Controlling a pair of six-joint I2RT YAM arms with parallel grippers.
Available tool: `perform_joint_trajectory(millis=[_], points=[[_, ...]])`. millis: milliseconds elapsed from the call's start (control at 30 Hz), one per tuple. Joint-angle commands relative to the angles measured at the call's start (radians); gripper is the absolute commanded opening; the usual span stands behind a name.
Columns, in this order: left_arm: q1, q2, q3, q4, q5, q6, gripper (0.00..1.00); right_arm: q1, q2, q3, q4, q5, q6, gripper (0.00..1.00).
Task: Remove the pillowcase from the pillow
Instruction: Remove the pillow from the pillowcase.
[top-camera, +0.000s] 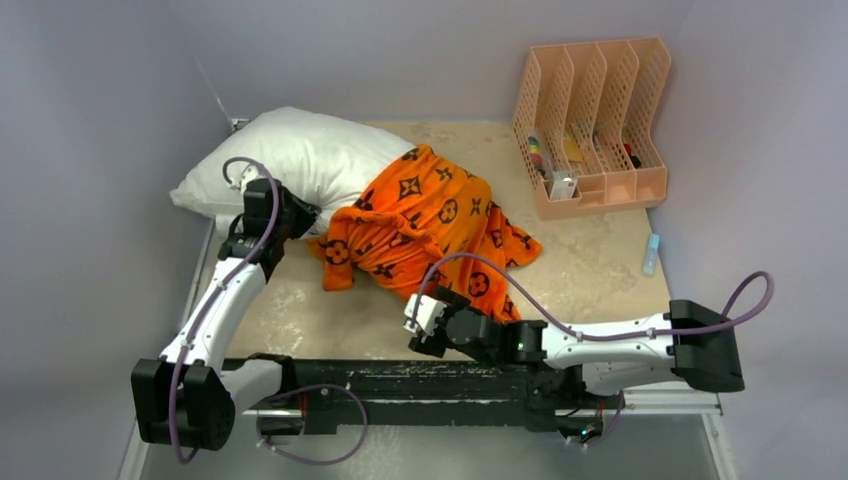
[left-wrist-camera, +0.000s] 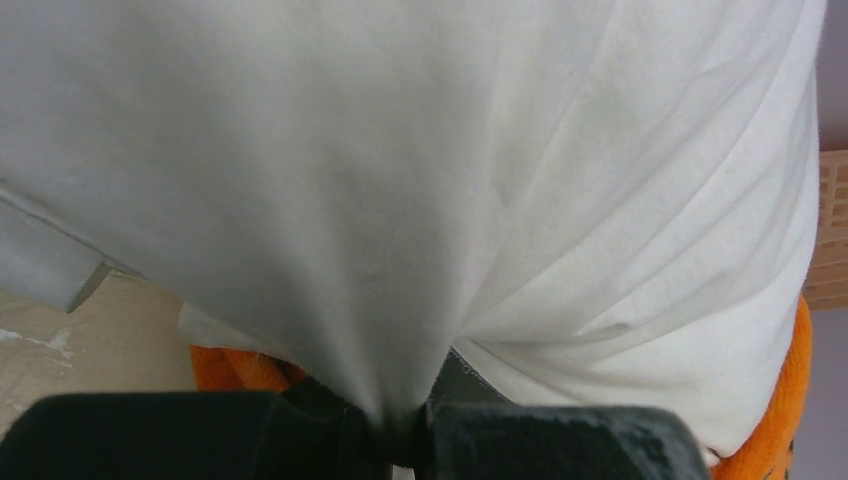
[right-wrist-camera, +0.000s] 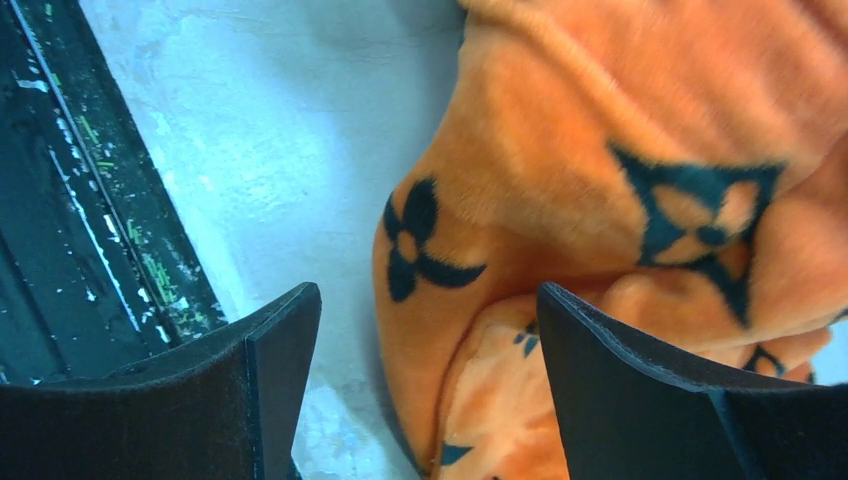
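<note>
The plump white pillow lies at the back left of the table, its right half still inside the orange pillowcase with black motifs. My left gripper grips the pillow's bare near side. In the left wrist view it is shut on a pinched fold of the white pillow, with orange pillowcase showing beneath. My right gripper stands open at the pillowcase's near edge. In the right wrist view its jaws straddle a fold of pillowcase without closing on it.
A peach slotted file organizer holding small items stands at the back right. A small pale-blue object lies near the right edge. The black base rail runs along the near edge, and walls close in left and behind.
</note>
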Motion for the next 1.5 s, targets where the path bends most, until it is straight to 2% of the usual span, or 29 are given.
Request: perform_joint_trajectory(millis=[0,67,167,233,300,333,367,400,433,500,533,667,767,867,967,1033,1200,1333,1367,1400,1467], points=[[0.002,-0.004,0.083,0.108,0.007,0.004,0.00,0.015,-0.048,-0.091,0.261,0.017,0.092,0.83],[0.002,-0.001,0.076,0.122,0.019,-0.014,0.00,0.014,-0.024,-0.110,0.333,0.061,0.131,0.85],[0.001,0.004,0.072,0.122,0.016,-0.017,0.00,0.014,0.097,-0.107,0.429,0.254,0.182,0.89],[0.002,0.008,0.068,0.131,0.020,-0.022,0.00,0.013,0.225,-0.117,0.607,0.345,0.175,0.91],[0.001,0.011,0.070,0.133,0.025,-0.026,0.00,0.014,0.373,-0.082,0.825,0.479,0.067,0.95],[0.001,0.011,0.073,0.131,0.024,-0.024,0.00,0.013,0.431,-0.047,0.864,0.562,0.055,0.96],[0.001,0.009,0.077,0.124,0.021,-0.021,0.00,0.013,0.476,-0.021,0.869,0.609,0.054,0.92],[0.002,0.008,0.082,0.117,0.016,-0.017,0.00,0.014,0.503,-0.010,0.917,0.644,0.024,0.80],[0.002,0.006,0.086,0.107,0.011,-0.011,0.00,0.013,0.520,-0.016,1.009,0.687,-0.050,0.59],[0.002,0.006,0.094,0.088,0.001,0.001,0.00,0.014,0.528,-0.050,1.234,0.772,-0.225,0.10],[0.002,0.007,0.094,0.086,-0.004,0.004,0.00,0.014,0.524,-0.068,1.311,0.806,-0.321,0.00],[0.004,0.026,0.102,0.083,-0.044,0.017,0.00,0.010,0.494,-0.157,1.594,0.952,-0.608,0.00],[0.008,0.063,0.138,0.067,-0.070,0.050,0.00,0.007,0.377,-0.236,1.603,1.110,-0.624,0.00],[0.023,0.124,0.190,0.039,-0.076,0.100,0.00,0.011,0.129,-0.302,1.602,1.189,-0.651,0.00],[0.039,0.169,0.209,0.037,-0.089,0.117,0.00,0.011,-0.149,-0.281,1.594,1.170,-0.819,0.00],[0.050,0.166,0.205,0.041,-0.090,0.121,0.00,0.011,-0.269,-0.267,1.590,1.150,-0.972,0.00],[0.067,0.153,0.191,0.001,-0.116,0.151,0.00,0.003,-0.382,-0.190,1.573,1.192,-1.144,0.00],[0.096,0.134,0.177,-0.009,-0.119,0.164,0.00,0.002,-0.526,-0.152,1.539,1.190,-1.084,0.00],[0.098,0.137,0.178,-0.014,-0.118,0.172,0.00,0.001,-0.551,-0.143,1.432,1.189,-1.020,0.00],[0.099,0.141,0.180,-0.020,-0.115,0.180,0.00,0.000,-0.571,-0.128,1.221,1.189,-0.900,0.00],[0.099,0.152,0.181,-0.022,-0.100,0.188,0.00,0.000,-0.559,-0.061,0.664,1.188,-0.548,0.00]])
